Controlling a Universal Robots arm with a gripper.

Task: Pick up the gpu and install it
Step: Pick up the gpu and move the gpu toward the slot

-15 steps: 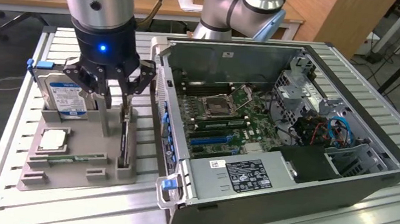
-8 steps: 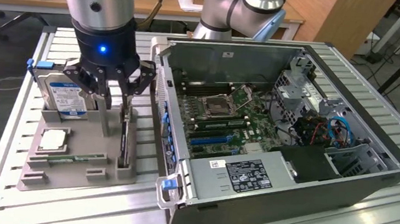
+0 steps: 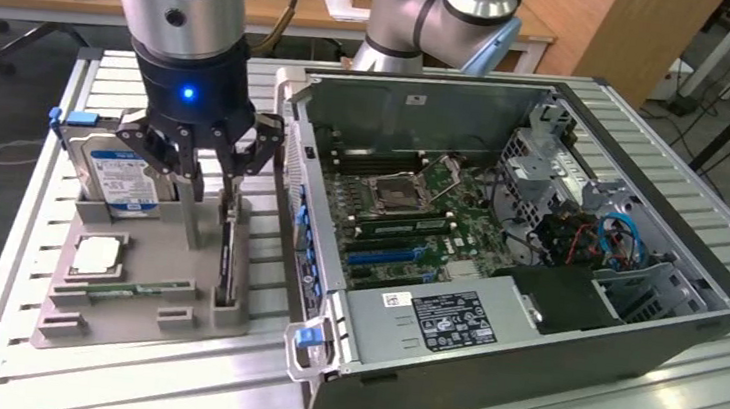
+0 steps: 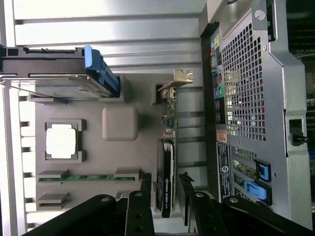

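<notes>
The gpu (image 3: 227, 252) is a thin black card standing on its edge in a slot at the side of the grey holder tray (image 3: 126, 317) nearest the computer. In the wrist view the gpu (image 4: 166, 147) runs lengthwise, with its silvery bracket at the far end. My gripper (image 3: 222, 183) hangs just over the card's near end. Its black fingers (image 4: 147, 196) stand on either side of the card with a small gap each side, so the gripper (image 4: 166, 191) is open around it. The card still sits in its slot.
The tray also holds a blue-labelled hard drive (image 3: 120, 176), a processor chip (image 3: 95, 254) and a green memory stick (image 3: 129, 290). The open computer case (image 3: 496, 237) lies close beside the tray on the exterior view's right, motherboard exposed. Its perforated rear panel (image 4: 246, 98) is very near the card.
</notes>
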